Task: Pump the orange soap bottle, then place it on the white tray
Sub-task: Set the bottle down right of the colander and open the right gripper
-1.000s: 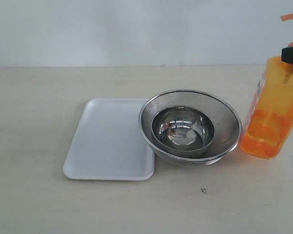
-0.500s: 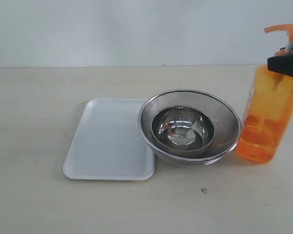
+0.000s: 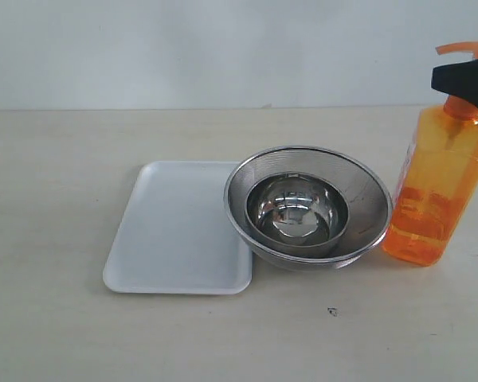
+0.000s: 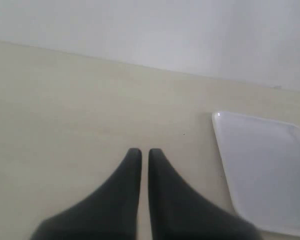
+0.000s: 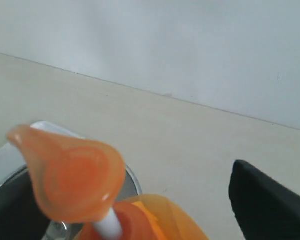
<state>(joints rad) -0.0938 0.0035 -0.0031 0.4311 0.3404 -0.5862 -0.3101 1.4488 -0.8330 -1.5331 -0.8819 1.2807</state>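
Observation:
The orange soap bottle (image 3: 436,191) stands upright on the table at the far right, just beside the steel bowls. Its orange pump head (image 5: 70,175) is raised on a white stem. My right gripper (image 3: 464,79) is at the bottle's neck, below the pump head. In the right wrist view its fingers (image 5: 270,200) stand wide apart on either side of the neck, open and clear of it. The white tray (image 3: 179,231) lies flat left of the bowls. My left gripper (image 4: 141,151) is shut and empty above bare table, with the white tray (image 4: 265,170) off to one side.
A steel mesh bowl (image 3: 366,187) with a smaller steel bowl (image 3: 297,208) inside it sits between tray and bottle, touching the tray's right edge. A pale wall stands behind the table. A small dark speck (image 3: 331,311) lies near the front.
The bottle was tilted in my right gripper's grip; it now stands upright on the table. The right jaws have opened off its neck. The left gripper has not moved.

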